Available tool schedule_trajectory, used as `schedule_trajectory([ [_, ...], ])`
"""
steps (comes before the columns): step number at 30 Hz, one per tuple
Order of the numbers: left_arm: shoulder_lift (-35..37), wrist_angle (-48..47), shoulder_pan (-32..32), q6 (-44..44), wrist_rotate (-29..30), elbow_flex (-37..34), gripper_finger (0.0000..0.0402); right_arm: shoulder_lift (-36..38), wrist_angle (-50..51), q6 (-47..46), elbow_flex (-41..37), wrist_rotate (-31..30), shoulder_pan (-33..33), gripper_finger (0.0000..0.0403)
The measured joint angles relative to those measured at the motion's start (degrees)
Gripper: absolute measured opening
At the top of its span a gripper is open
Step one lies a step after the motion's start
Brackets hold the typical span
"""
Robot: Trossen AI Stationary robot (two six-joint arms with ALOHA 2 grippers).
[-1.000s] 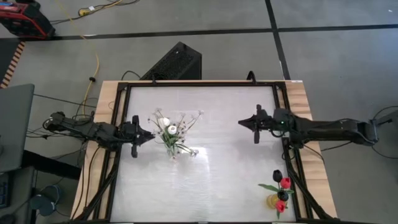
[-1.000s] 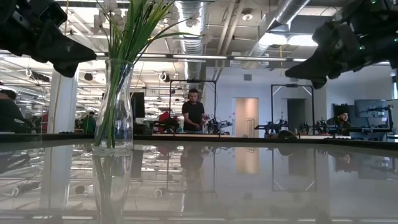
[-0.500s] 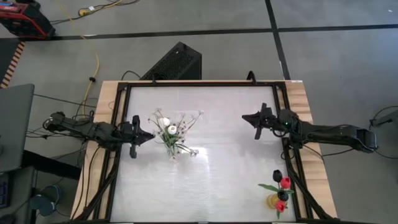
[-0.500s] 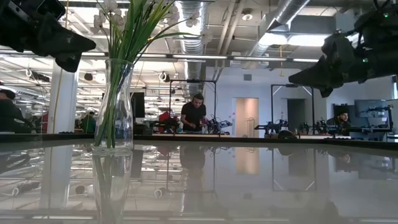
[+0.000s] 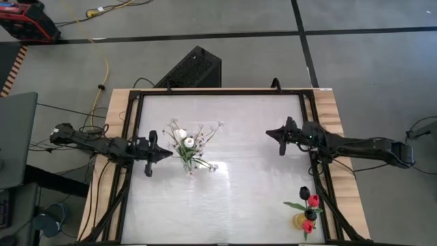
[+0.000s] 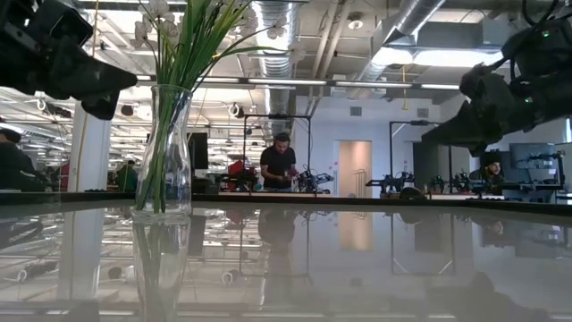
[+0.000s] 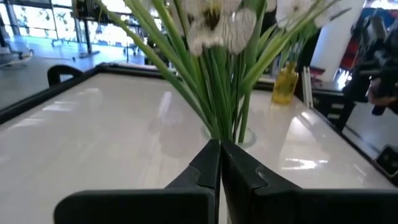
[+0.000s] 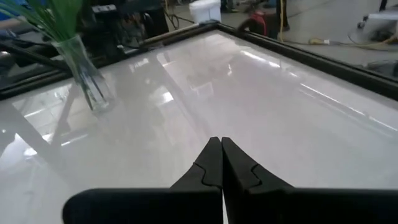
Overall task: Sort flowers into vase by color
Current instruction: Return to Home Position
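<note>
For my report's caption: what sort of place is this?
Probably a large open robotics lab or workshop: exposed ceiling ducts, a person standing beyond the table, and what look like more arm rigs back there.

Two slim arms, matte black all over: left arm (image 5: 102,143), right arm (image 5: 355,145). Built of long narrow segments, thicker at the joints. Short crossbar (image 5: 149,154) behind each hand, a small T from above. Left hand (image 5: 166,153) and right hand (image 5: 270,132) both ending in a sharp point. Close up, fingers (image 7: 208,168) flat, dark and wedge-shaped, pressed together along a thin seam, small stepped notch on each; wide rounded bar (image 7: 137,205) across their base. Same build on the right. Tiny green lights (image 6: 543,34) on right arm's wrist housing. Thin dark cables (image 5: 72,130) at left arm's base.
</note>
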State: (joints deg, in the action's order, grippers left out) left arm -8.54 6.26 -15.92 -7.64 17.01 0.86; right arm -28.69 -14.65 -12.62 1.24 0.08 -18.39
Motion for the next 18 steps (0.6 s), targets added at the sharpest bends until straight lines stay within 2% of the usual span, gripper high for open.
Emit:
schedule_trajectory([
  [7, -0.05, -3.56, 0.00, -0.68, -0.35, 0.09, 0.0000, 1.75, 6.75, 0.44, 1.18, 0.00, -1.25, 0.0019],
  [12, -0.22, -4.22, -0.03, -1.04, -6.54, 0.09, 0.0000, 2.26, 9.33, 0.68, 1.20, 0.00, -1.27, 0.0021],
  [18, -0.22, -4.13, 0.01, -0.61, -5.41, 0.06, 0.0000, 2.08, 10.09, 0.61, 1.24, 0.02, -1.27, 0.0041],
])
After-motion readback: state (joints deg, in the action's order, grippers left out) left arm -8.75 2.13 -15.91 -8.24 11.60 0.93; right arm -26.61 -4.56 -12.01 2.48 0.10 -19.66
